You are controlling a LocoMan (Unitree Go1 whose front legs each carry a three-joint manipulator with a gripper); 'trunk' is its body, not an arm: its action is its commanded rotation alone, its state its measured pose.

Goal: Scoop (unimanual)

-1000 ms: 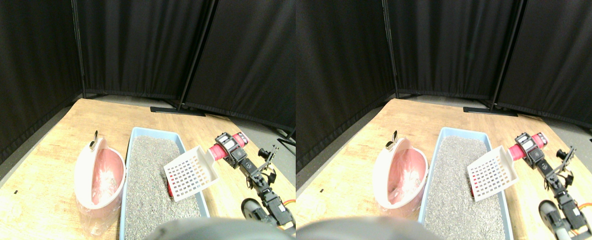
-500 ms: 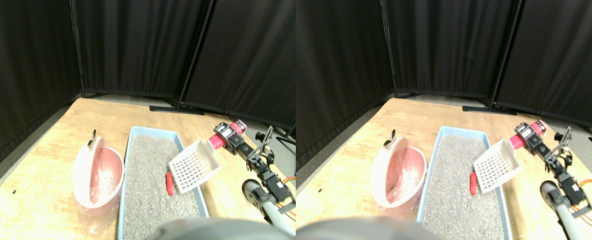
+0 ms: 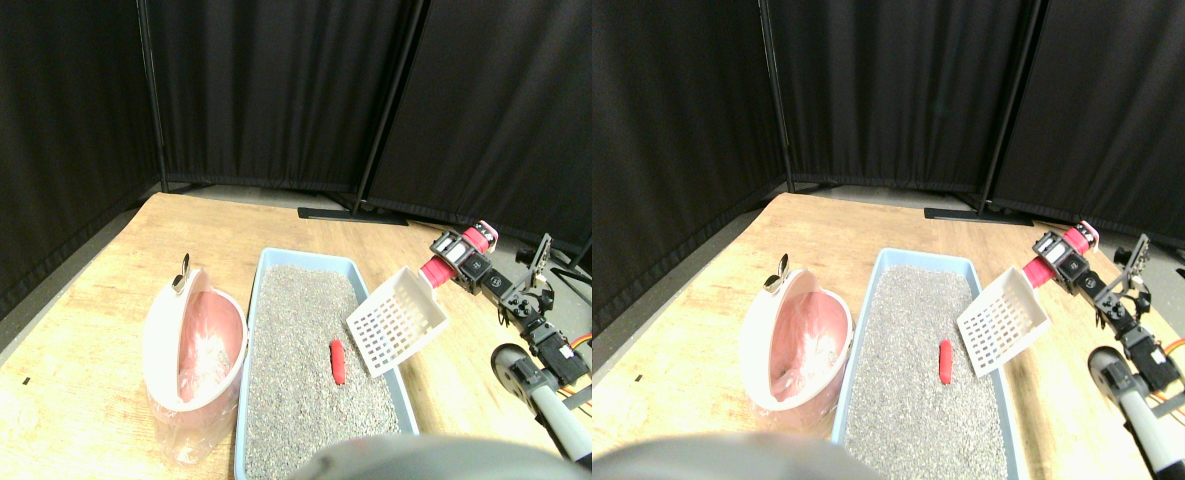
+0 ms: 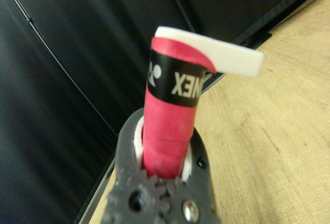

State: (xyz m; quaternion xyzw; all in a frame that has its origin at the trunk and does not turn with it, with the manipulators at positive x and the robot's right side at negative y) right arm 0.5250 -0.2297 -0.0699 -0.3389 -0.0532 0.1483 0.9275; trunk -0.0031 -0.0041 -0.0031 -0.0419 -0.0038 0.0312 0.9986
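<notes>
The right gripper (image 3: 460,266) has its fingers closed around the red wrapped handle (image 4: 170,131) of the white scoop (image 3: 398,320), held tilted above the tray's (image 3: 264,290) right edge. The red piece (image 3: 337,361) lies on the litter just beside it; a shallow pass could push it aside or bury it
</notes>
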